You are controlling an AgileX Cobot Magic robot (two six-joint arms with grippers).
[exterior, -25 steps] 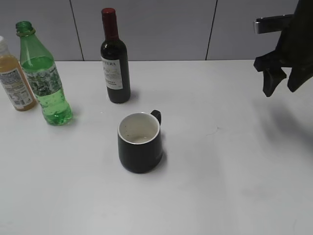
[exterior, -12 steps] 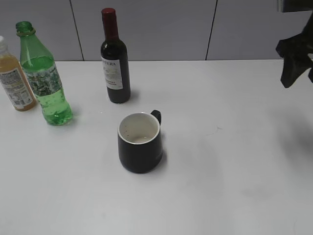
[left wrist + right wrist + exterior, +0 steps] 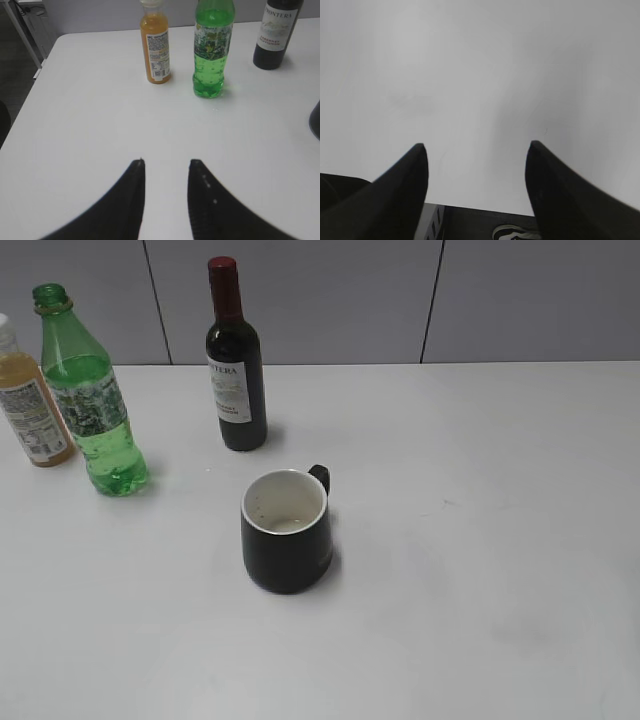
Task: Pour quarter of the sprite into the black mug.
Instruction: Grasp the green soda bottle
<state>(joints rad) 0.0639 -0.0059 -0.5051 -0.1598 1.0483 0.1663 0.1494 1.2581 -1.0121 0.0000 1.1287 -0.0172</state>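
Observation:
The sprite (image 3: 92,400), a tall clear-green bottle with no cap, stands upright at the far left of the white table (image 3: 480,540). It also shows in the left wrist view (image 3: 212,47), well ahead of my left gripper (image 3: 166,162), which is open and empty over bare table. The black mug (image 3: 287,530) with a white inside stands upright near the middle, handle to the back right; its edge shows at the right border of the left wrist view (image 3: 316,120). My right gripper (image 3: 476,145) is open and empty above the table edge. Neither gripper shows in the exterior view.
A dark wine bottle (image 3: 235,365) with a red cap stands behind the mug. An orange-liquid bottle (image 3: 30,405) stands left of the sprite. The right wrist view shows the table's edge, with the floor and a shoe (image 3: 512,233) below.
My right arm has moved out of the exterior view to the upper right. The bottles and the mug have not moved.

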